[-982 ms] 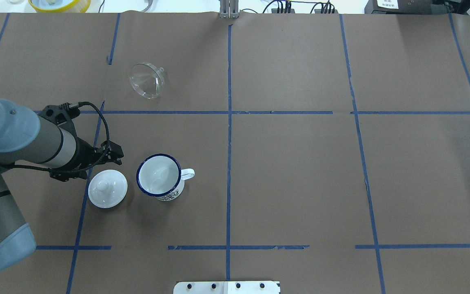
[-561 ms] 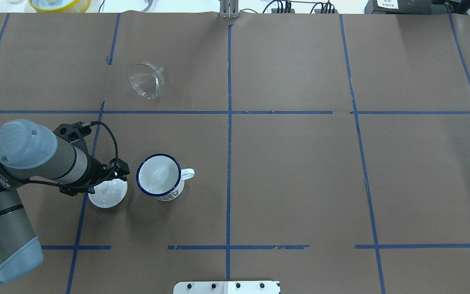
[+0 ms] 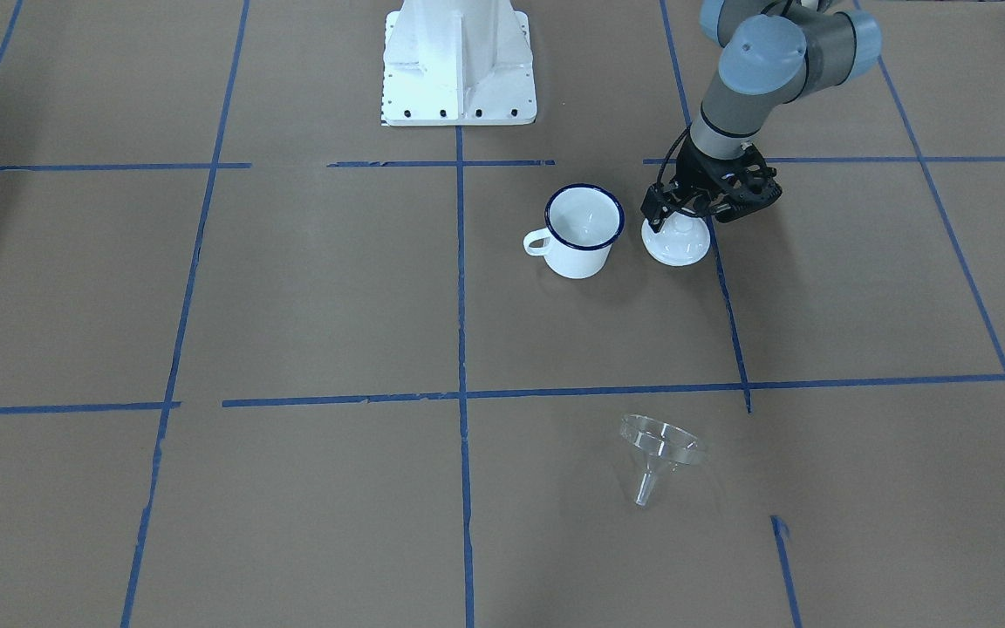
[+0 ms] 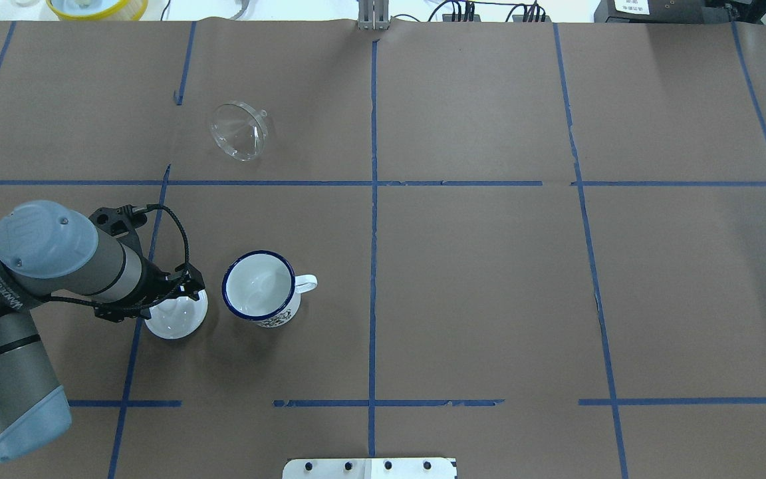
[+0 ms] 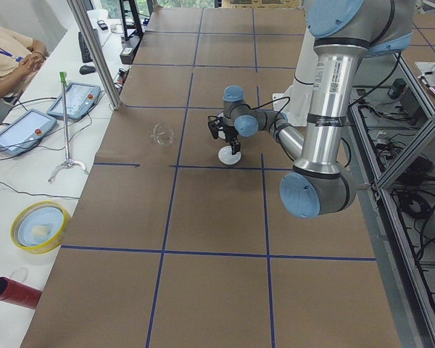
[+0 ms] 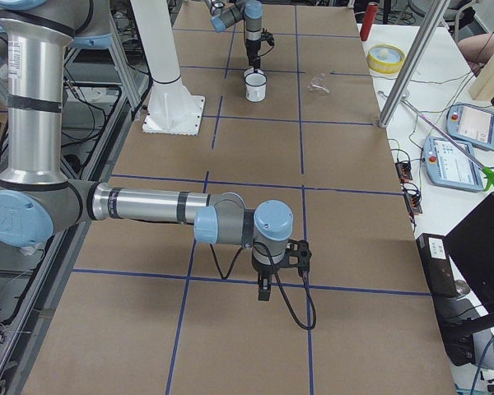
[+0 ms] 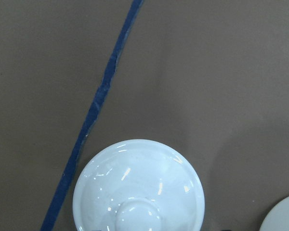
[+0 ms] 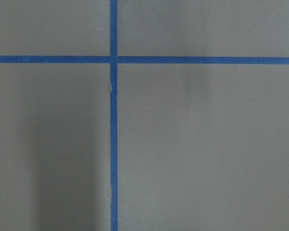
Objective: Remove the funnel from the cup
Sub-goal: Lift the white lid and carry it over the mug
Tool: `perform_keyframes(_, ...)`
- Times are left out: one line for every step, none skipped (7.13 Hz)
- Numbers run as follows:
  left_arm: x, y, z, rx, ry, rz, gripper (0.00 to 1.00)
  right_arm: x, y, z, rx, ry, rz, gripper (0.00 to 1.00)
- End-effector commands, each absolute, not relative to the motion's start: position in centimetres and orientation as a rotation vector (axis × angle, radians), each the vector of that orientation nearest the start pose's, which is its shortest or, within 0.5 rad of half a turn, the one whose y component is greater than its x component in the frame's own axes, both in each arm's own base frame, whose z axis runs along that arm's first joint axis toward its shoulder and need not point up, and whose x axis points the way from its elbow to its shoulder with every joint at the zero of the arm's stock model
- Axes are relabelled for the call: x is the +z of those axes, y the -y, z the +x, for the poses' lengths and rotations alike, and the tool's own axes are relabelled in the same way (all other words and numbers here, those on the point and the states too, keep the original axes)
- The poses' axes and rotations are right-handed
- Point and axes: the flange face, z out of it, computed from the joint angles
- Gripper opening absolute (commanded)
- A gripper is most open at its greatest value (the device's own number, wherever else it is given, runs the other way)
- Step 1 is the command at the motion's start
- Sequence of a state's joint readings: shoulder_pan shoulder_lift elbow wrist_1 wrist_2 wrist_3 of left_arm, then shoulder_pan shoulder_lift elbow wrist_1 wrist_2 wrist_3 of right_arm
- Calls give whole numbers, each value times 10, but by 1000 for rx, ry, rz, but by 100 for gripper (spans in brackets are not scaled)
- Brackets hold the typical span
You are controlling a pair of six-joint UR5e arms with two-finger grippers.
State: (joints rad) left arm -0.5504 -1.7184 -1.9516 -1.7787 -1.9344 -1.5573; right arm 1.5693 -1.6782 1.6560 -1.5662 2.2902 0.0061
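The clear funnel [image 4: 239, 130] lies on its side on the brown table, far from the cup, also in the front view [image 3: 658, 445]. The white cup [image 4: 260, 287] with a dark blue rim stands upright and empty [image 3: 584, 228]. My left gripper [image 4: 180, 294] hangs right over the white knobbed lid [image 4: 182, 320] beside the cup, with its jaws apart around the knob [image 3: 677, 218]. The left wrist view shows the lid [image 7: 137, 187] close below. My right gripper [image 6: 263, 290] shows only in the right side view, low over bare table; its jaws are wide open.
Blue tape lines grid the brown paper. The white robot base [image 3: 459, 61] stands at the near middle edge. A yellow-rimmed bowl [image 4: 97, 6] sits beyond the far left edge. A person and tablets are at the side table [image 5: 14, 65].
My left arm has swung toward the robot's side and come down over the white lid, now covering its knob. Funnel and cup have not moved.
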Motion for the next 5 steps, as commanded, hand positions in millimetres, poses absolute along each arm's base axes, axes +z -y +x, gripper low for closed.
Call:
perform_keyframes(394,365,407,-368,-788,-132,74,670,445,67,10,719,-19,100)
perform_keyframes(394,365,407,-369,-787,-130,56,670,445,67,10,719,-19,100)
perform_keyframes(395,365,407,-370,-785,-131,37,670,445,67,10,719,-19,100)
perform_keyframes(395,365,407,-371,-784,-132,13,670,445,67,10,719,-19,100)
perform_keyframes(393,365,405,-372,-786,-132,0,670,445,67,10,719,-19,100)
